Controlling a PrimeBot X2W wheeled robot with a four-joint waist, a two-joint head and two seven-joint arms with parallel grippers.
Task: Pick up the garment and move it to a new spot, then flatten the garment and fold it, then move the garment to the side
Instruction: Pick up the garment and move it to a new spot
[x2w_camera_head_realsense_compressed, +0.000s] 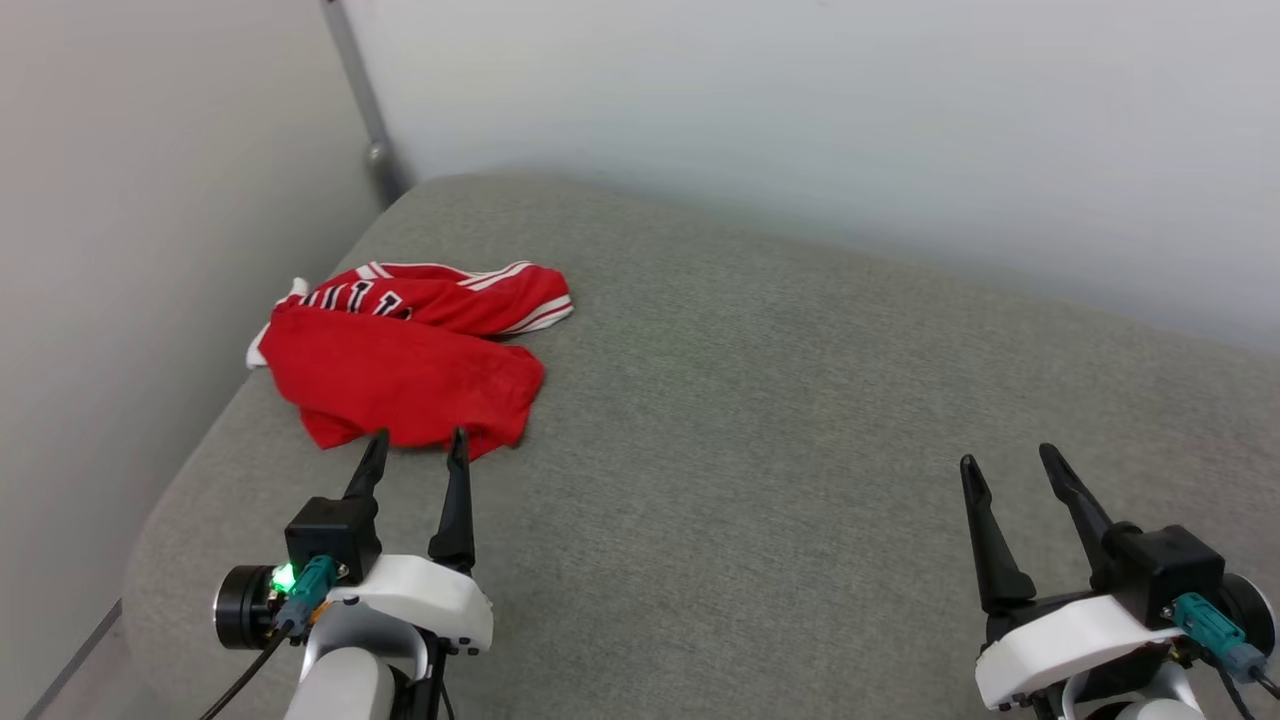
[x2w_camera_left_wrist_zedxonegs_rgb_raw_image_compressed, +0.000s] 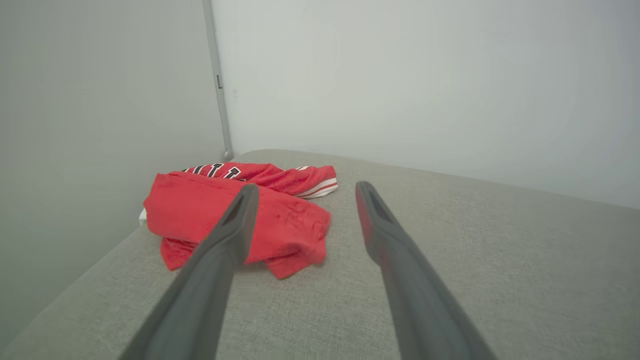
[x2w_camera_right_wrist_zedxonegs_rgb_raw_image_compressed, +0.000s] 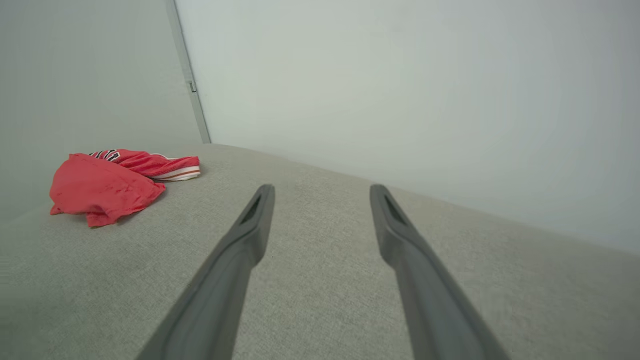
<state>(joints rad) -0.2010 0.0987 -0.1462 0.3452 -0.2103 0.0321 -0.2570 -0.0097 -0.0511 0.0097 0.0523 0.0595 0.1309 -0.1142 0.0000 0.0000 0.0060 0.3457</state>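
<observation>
While the left pincer (x2w_camera_head_realsense_compressed: 419, 437) stands wide with nothing between its two dark fingers, its tips point at the near hem of the garment (x2w_camera_head_realsense_compressed: 400, 370); whether they touch the cloth I cannot tell. Garment: a crumpled red heap at the far-left corner of the grey fabric surface (x2w_camera_head_realsense_compressed: 760, 420), close to the left wall (x2w_camera_head_realsense_compressed: 120, 200). Black lettering and striped trim show along the far side of the heap. The near side is plain red, doubled over, with a loose flap at the front edge. Right pincer (x2w_camera_head_realsense_compressed: 1008, 458): equally wide, empty, well apart from the cloth, over on the right. Step in hand, by my reading: the first pick-up. Best done, I'd say, by going in low at the near fold, fingers straddling a ridge of cloth rather than a flat patch, and closing on several layers so the heap lifts whole. Cloth looks thin and limp, so a shallow pinch may catch one layer and drag the rest. Bare surface toward the middle would suit the new spot. The wall crowds the left, so approach from the front.
</observation>
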